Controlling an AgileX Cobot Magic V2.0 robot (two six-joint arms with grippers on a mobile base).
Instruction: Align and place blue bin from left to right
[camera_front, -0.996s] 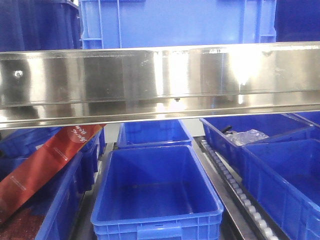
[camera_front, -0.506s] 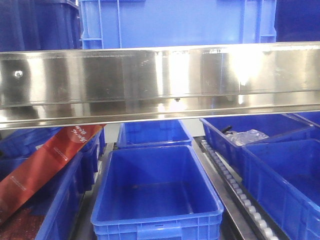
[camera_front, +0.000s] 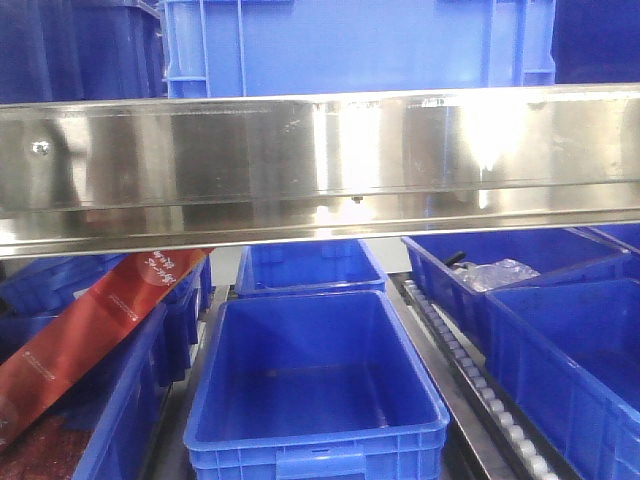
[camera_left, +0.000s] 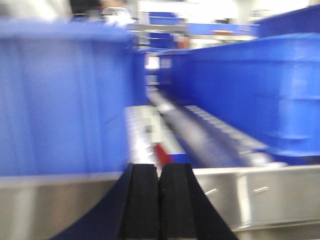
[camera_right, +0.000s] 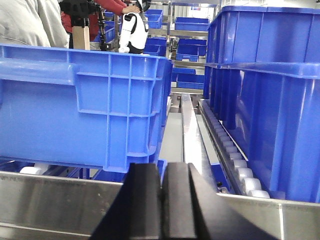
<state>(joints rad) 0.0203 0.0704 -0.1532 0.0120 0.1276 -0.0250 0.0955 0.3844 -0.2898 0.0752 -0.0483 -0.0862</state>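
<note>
Front view shows the blue bin (camera_front: 360, 45) sitting up on the top shelf, just behind the shiny metal rail (camera_front: 320, 165), with only its lower wall showing; under the rail a darker blue bin (camera_front: 315, 385) sits in the middle lane, with a roller track (camera_front: 470, 375) to its right and a red packet (camera_front: 85, 340) leaning in a bin on the left; right wrist view shows the blue bin (camera_right: 82, 105) close in front, a bit to the left; the right gripper (camera_right: 162, 200) is squeezed closed on nothing; the left gripper (camera_left: 159, 200) is squeezed closed too, and its picture is blurry.
</note>
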